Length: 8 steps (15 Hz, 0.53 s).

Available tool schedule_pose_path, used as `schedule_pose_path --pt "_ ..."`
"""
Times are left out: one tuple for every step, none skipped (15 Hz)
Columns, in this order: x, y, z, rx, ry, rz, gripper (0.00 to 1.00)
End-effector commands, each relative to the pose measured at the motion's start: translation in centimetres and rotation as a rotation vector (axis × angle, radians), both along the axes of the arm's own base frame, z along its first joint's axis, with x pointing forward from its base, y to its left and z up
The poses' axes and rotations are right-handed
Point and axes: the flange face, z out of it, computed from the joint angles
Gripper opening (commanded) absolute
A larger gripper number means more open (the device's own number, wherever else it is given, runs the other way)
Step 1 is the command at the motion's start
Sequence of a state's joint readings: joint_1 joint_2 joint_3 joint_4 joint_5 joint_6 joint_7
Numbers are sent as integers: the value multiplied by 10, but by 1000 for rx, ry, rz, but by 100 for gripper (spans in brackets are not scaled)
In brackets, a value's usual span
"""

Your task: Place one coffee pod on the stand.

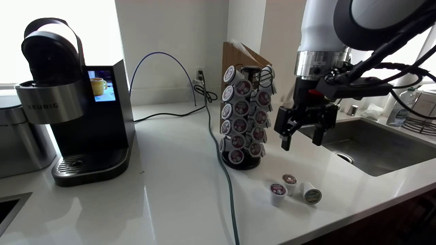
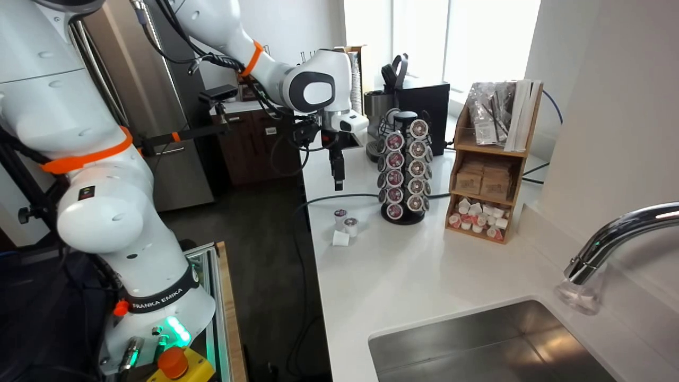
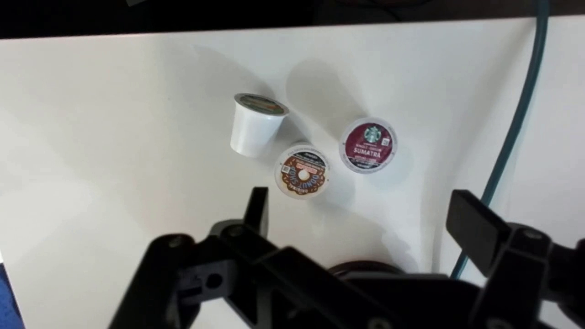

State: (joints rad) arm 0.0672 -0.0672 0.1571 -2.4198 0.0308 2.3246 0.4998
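White and loose on the counter [image 1: 187, 211] are the Sumatra pod [image 3: 368, 145] and the donut pod [image 3: 302, 171], both upright with lids up, and the tipped pod [image 3: 257, 125], on its side with its lid toward the counter's edge. Any one would meet the task as worded. Your gripper [image 1: 302, 140] hangs above the counter, pointing down; its fingers [image 3: 475, 224] are spread wide with nothing between. Finding on position: in the wrist view all three pods lie below the fingertips and ahead of them, toward the edge, though how much of that lead is camera angle cannot be told. The Sumatra pod falls within the span of the gap; the donut pod falls within it close to one finger's line; the tipped pod is mostly outside. In my judgement the Sumatra pod is your soundest choice: its axis is vertical, so a straight descent with a finger on either side should serve. The tipped pod, its axis flat, would likely need turning. Caution: the donut pod stands just beside your target, and a finger coming down off-centre could topple it. The stand [image 1: 250, 164] is upright and apart from the gripper.
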Motion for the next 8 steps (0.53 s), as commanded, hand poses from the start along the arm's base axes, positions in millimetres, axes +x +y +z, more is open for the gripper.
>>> schedule_pose_path --pt "1 15 -16 59 -77 -125 100" --pt "0 21 -23 73 -86 -154 100" --pt "-1 25 -28 80 -96 -178 100" --pt "-3 29 -34 84 -98 -204 100" --pt "-7 32 -39 85 -99 -231 100" --pt "-11 34 -45 78 -103 -274 100" --pt "-14 34 -50 73 -97 -310 100" --pt "-17 33 -56 62 -89 -345 100"
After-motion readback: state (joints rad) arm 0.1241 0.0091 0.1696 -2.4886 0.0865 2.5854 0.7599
